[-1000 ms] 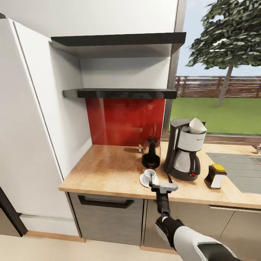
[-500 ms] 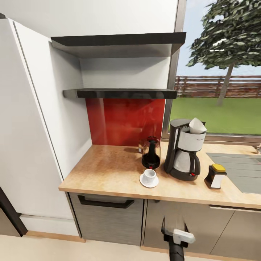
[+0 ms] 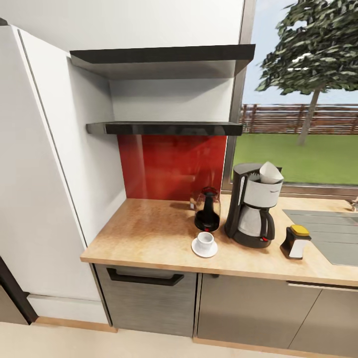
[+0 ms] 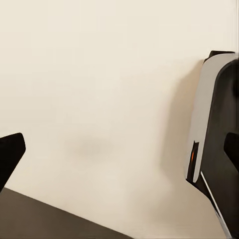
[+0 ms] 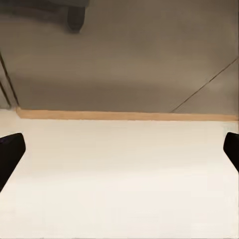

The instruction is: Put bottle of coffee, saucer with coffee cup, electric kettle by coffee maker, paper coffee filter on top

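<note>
In the right wrist view the right gripper (image 5: 119, 149) has its two black fingertips (image 5: 11, 149) spread far apart at the picture's edges, nothing between them, facing pale cream floor with a wooden skirting strip (image 5: 124, 115) and grey cabinet fronts (image 5: 129, 59) beyond. In the left wrist view the left gripper (image 4: 119, 152) likewise stands wide apart and empty over the same cream floor, with a white-and-black part of the robot's body (image 4: 214, 144) to one side. In the head view, on the long light wood-grain countertop (image 3: 144, 233), the small white coffee cup (image 3: 204, 240) sits on the flat round white saucer (image 3: 204, 247). Just behind them stands the squat dark translucent electric kettle (image 3: 207, 210), in front of the red backsplash (image 3: 169, 166). Just beside the kettle rises the tall black coffee maker (image 3: 251, 206) with silver-white housing, the white paper coffee filter (image 3: 271, 172) resting on its top. Near the machine's other side stands the small bottle of coffee (image 3: 296, 242) with yellow-gold cap, between it and the inset grey sink (image 3: 328, 233). Two dark wall shelves (image 3: 164, 128) hang above.
</note>
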`<state>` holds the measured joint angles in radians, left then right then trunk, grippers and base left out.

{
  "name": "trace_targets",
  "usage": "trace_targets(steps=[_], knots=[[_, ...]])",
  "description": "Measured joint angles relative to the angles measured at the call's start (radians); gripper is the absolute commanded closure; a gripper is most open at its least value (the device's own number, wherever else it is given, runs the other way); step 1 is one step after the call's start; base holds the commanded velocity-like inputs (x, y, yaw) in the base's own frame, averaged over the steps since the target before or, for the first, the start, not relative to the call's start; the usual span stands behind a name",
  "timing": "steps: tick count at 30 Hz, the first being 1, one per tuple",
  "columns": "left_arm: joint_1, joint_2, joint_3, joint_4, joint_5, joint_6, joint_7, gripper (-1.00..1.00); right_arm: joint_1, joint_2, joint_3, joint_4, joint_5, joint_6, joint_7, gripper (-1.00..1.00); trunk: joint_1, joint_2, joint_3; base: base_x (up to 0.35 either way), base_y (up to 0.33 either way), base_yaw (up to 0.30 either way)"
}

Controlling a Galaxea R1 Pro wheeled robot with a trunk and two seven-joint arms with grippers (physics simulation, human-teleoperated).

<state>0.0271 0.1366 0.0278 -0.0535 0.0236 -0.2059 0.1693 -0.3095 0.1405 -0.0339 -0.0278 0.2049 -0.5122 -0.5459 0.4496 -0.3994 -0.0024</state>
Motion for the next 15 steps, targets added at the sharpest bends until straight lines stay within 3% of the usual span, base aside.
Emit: trace_targets(steps=[2, 4, 7, 9, 15], knots=[[0.001, -0.011, -0.001, 0.001, -0.001, 0.000, 0.000, -1.00, 0.001, -0.001, -0.020, 0.000, -0.047, 0.179, 0.089, -1.00, 0.000, 0.000, 0.000, 0.000, 0.000, 0.000], [0.001, -0.018, -0.001, 0.003, -0.001, 0.001, 0.001, -1.00, 0.001, -0.005, -0.031, 0.001, -0.086, 0.311, 0.173, -1.00, 0.000, 0.000, 0.000, 0.000, 0.000, 0.000], [0.001, -0.027, -0.001, 0.011, -0.001, 0.023, 0.001, -1.00, 0.002, -0.035, -0.039, 0.002, -0.145, 0.523, 0.303, -1.00, 0.000, 0.000, 0.000, 0.000, 0.000, 0.000], [0.001, -0.028, -0.003, 0.013, -0.001, 0.058, 0.001, -1.00, 0.002, -0.049, -0.040, 0.004, -0.165, 0.591, 0.334, -1.00, 0.000, 0.000, 0.000, 0.000, 0.000, 0.000], [0.001, -0.030, -0.004, 0.015, -0.003, 0.293, 0.007, -1.00, 0.027, -0.059, -0.042, 0.005, -0.192, 0.724, 0.364, -1.00, 0.000, 0.000, 0.000, 0.000, 0.000, 0.000]])
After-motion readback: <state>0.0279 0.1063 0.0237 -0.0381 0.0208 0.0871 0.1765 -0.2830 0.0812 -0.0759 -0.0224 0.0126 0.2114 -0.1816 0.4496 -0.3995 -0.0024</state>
